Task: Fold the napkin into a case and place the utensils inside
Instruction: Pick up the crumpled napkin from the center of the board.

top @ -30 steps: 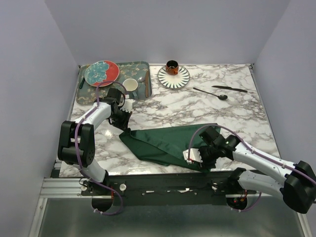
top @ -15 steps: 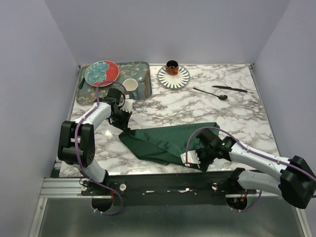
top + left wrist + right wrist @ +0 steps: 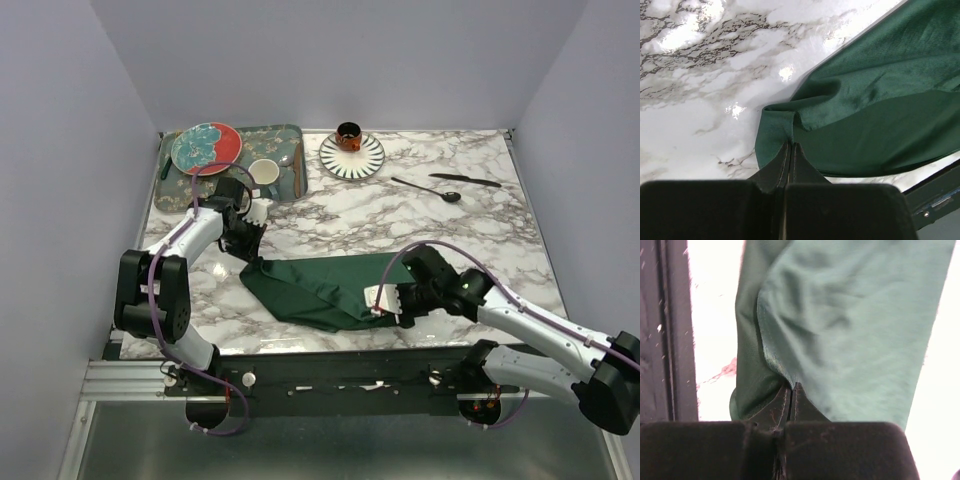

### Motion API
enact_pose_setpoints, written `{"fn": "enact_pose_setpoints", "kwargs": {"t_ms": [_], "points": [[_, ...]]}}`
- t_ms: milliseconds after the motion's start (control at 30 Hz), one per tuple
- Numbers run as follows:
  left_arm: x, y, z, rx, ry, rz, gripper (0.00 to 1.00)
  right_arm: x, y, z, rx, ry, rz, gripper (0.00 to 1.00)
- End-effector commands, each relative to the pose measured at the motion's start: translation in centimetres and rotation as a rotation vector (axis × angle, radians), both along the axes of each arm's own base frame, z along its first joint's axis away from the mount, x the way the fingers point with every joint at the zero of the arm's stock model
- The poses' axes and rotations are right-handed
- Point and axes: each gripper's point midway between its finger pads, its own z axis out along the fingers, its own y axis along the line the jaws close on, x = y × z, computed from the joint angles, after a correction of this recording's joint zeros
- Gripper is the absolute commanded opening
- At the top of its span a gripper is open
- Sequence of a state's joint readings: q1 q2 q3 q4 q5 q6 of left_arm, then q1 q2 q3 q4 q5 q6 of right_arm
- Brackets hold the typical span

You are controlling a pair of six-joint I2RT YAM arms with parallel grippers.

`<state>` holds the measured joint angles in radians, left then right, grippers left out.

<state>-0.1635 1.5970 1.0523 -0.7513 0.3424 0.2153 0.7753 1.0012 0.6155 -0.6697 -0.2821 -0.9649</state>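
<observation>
The dark green napkin (image 3: 320, 285) lies crumpled near the front of the marble table (image 3: 400, 225). My left gripper (image 3: 252, 258) is shut on its far left corner; in the left wrist view the fingertips (image 3: 791, 145) pinch a fold of the napkin (image 3: 880, 100). My right gripper (image 3: 392, 305) is shut on the napkin's near right edge, and the right wrist view shows the cloth (image 3: 850, 330) pinched at the gripper (image 3: 792, 386). Two slim black utensils lie at the back right: a knife (image 3: 465, 180) and a second piece (image 3: 425, 189). No case shape shows.
A green tray (image 3: 290, 135) at the back left holds a floral plate (image 3: 205, 147), a pale cup (image 3: 264, 173) and cutlery. A striped plate (image 3: 352, 157) carries a small dark cup (image 3: 348, 134). The table's front edge and metal rail (image 3: 330, 365) run just below the napkin.
My right gripper has closed on the napkin's near right edge and shifted slightly left, drawing the cloth's right corner inward. The left gripper has stayed shut on its corner.
</observation>
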Motion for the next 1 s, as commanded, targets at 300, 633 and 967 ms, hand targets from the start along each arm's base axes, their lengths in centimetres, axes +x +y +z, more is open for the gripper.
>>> {"fn": "enact_pose_setpoints", "kwargs": {"t_ms": [300,633,967], "points": [[0.1,0.3,1.7,-0.01,-0.044,-0.005,0.0,2.1,0.2,2.0,0.022,0.019,-0.165,0.18],[0.0,0.3,1.4,-0.01,-0.039,-0.007,0.0,2.8,2.0,1.8,0.045,0.067,-0.166,0.33],[0.2,0.2,1.1,-0.01,-0.031,-0.009,0.0,1.9,3.4,1.0,0.029,0.189,-0.12,0.4]]}}
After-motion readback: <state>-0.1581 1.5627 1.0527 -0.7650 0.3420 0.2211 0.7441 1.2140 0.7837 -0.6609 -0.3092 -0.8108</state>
